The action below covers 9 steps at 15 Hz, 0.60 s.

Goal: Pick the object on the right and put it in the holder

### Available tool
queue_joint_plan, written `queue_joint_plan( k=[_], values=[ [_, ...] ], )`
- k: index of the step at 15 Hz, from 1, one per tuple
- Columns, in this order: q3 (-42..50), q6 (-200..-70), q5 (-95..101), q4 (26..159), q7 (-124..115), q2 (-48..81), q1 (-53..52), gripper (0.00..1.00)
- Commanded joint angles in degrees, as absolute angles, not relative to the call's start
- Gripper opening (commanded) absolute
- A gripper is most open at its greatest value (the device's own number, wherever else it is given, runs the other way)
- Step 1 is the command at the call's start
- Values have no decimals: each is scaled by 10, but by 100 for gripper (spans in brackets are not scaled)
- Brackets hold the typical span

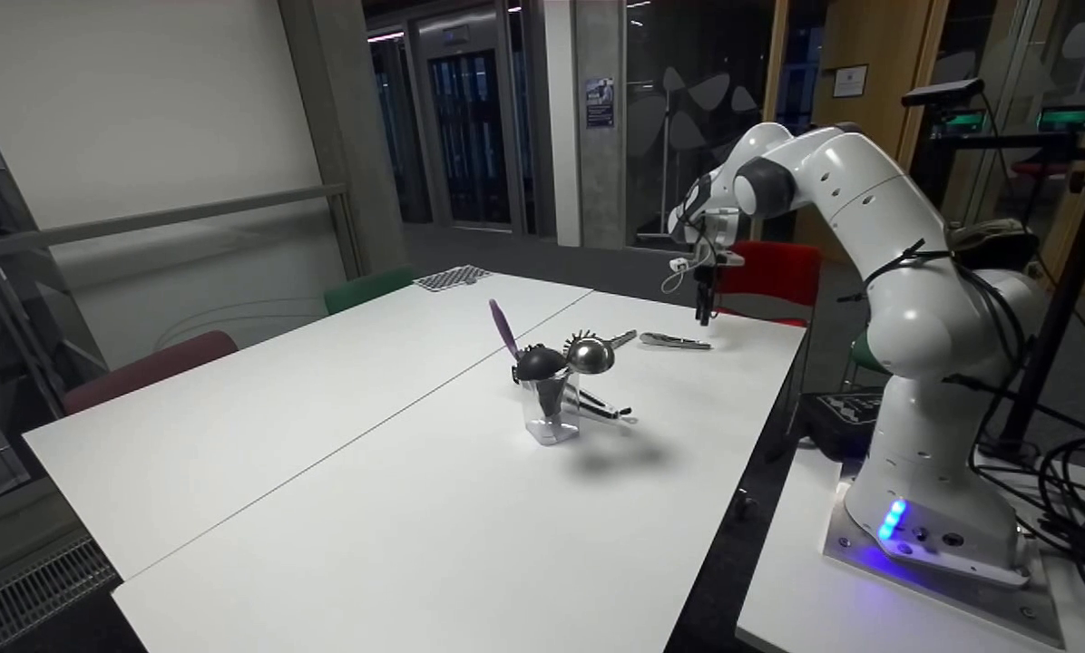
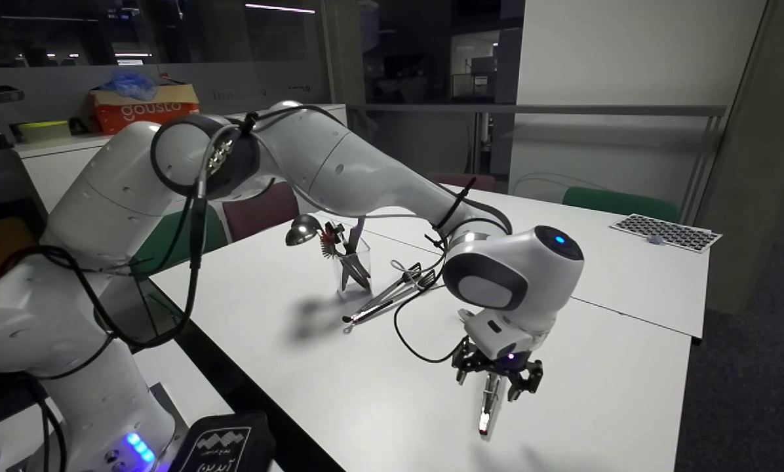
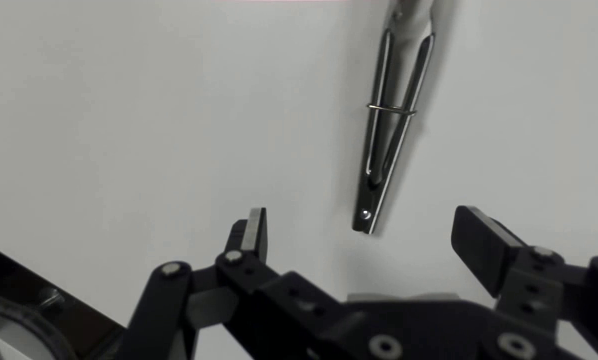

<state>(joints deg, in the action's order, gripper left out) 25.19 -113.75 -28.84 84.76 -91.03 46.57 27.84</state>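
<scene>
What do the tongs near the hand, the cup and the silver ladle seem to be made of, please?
Tongs: polished metal, probably stainless steel; bright glints run along their edges.
Cup: clear, glossy plastic or perhaps glass; its wall is see-through.
Silver ladle: apparently polished metal; its rounded bowl looks mirror-like.

A rounded white arm, black cables looping, blue lights glowing, and silver screws dot the black gripper!
</scene>
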Motion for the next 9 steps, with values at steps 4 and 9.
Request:
queue_joint_plan(
  k=[4, 9],
  values=[
    [217, -1063, -260, 848, -917, 437, 296, 100],
    [202, -1030, -267, 791, -956, 483, 304, 100]
  ],
)
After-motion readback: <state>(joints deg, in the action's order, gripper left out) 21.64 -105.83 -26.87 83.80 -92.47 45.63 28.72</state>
